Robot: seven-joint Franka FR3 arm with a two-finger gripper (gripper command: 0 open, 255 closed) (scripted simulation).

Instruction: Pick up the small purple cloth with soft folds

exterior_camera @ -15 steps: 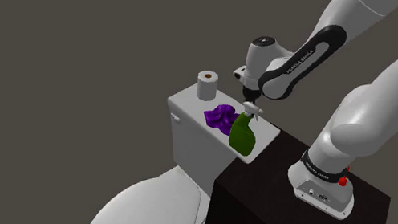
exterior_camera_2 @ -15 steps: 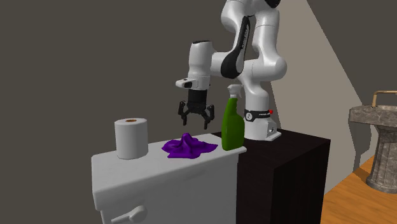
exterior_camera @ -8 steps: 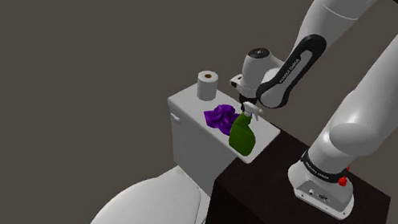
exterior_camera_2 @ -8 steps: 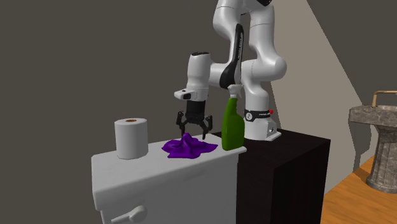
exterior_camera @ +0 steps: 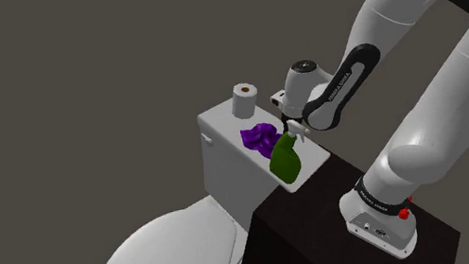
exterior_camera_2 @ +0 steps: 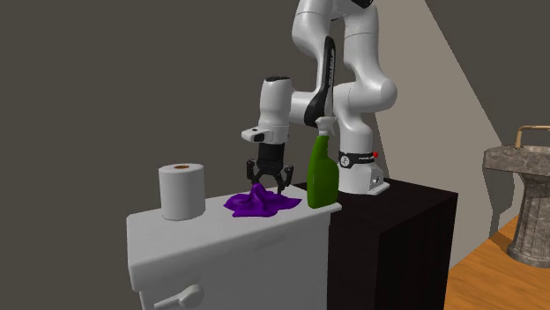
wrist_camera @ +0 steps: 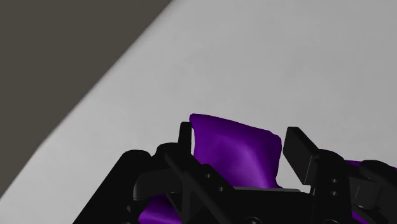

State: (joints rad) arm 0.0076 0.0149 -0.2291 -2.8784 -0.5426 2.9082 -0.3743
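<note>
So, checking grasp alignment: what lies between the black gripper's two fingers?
A raised fold of the crumpled purple cloth, in the wrist view; the black gripper is open.

This is a bathroom in a home. A white toilet (exterior_camera: 161, 262) with a closed lid stands against a dark grey wall (exterior_camera_2: 106, 79), its tank (exterior_camera_2: 229, 255) carrying a flush handle (exterior_camera_2: 181, 297) on the front. On the tank's lid stand a toilet paper roll (exterior_camera_2: 182, 190) and a green spray bottle (exterior_camera_2: 323, 173). A stone pedestal basin (exterior_camera_2: 527, 180) with a tap (exterior_camera_2: 529, 130) stands on a wooden floor (exterior_camera_2: 494, 273)
</note>
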